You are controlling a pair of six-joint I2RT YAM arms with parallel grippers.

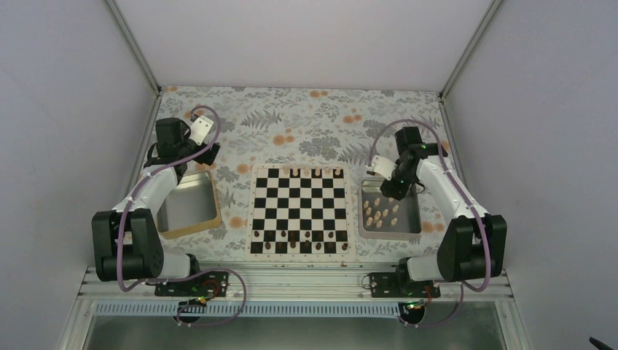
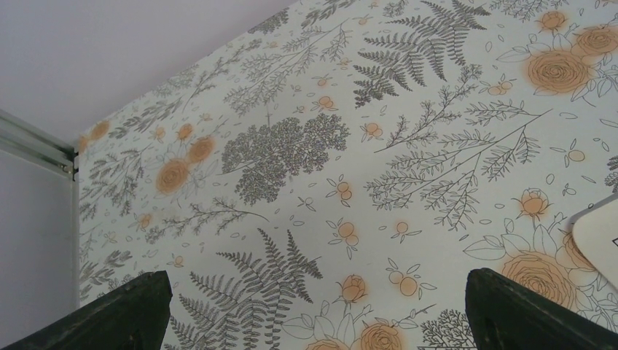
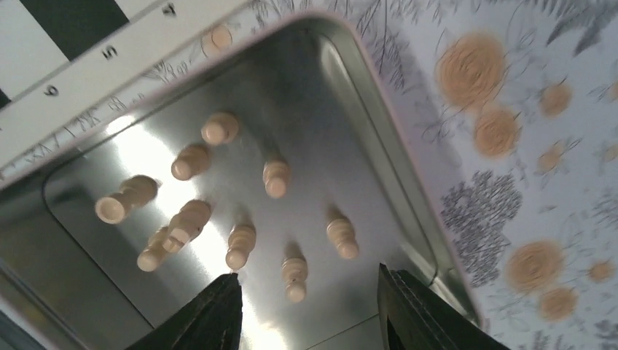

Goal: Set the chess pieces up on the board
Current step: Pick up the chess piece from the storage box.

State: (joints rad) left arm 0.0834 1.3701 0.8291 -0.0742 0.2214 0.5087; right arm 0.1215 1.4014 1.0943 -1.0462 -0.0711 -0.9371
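Right pincer (image 3: 309, 288) hangs parted and empty over pale chess pieces (image 3: 240, 246) loose in the steel tray (image 3: 313, 102).
That tray sits just beside the board (image 1: 299, 210), likely to keep each carry short; left pincer (image 2: 315, 284), spread wide and empty, hovers over floral tabletop (image 2: 437, 109), out of the way.

Place: an enclosed robot lab cell.
Walls: plain pale panels (image 2: 109, 51) and a metal corner post (image 2: 36, 146), beyond the left gripper (image 2: 315, 281).
Table: floral cloth (image 2: 408, 146) beneath that gripper.
Mount: aluminium rail (image 1: 291, 281) behind it, carrying arm bases (image 1: 182, 284).
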